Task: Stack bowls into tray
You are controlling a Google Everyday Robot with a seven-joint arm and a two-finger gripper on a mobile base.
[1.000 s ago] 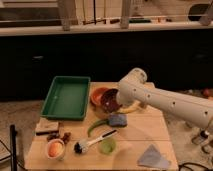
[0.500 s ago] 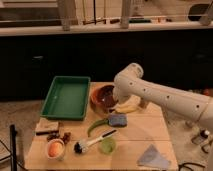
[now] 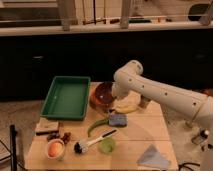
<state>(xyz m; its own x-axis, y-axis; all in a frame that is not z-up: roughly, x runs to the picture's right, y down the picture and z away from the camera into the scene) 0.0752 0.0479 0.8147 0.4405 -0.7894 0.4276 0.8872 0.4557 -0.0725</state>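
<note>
A dark maroon bowl (image 3: 102, 93) is held up in my gripper just right of the green tray (image 3: 67, 97). An orange-brown rim (image 3: 96, 104) shows under its front edge, apparently the orange bowl beneath it. My white arm reaches in from the right and bends down over the bowls. My gripper (image 3: 116, 98) is at the right rim of the maroon bowl, largely hidden by the wrist. The tray holds nothing.
A banana (image 3: 127, 108), a blue sponge (image 3: 118, 120), a green vegetable (image 3: 95, 127), a brush (image 3: 94, 141) and a green cup (image 3: 106, 145) lie in front of the bowls. A wooden block (image 3: 46, 126), a white cup holding an orange (image 3: 55, 149) and a grey cloth (image 3: 152, 157) sit along the front.
My arm has moved only a little, its elbow still to the right of the bowls. The maroon bowl has moved over the orange bowl; the other things stay where they were.
</note>
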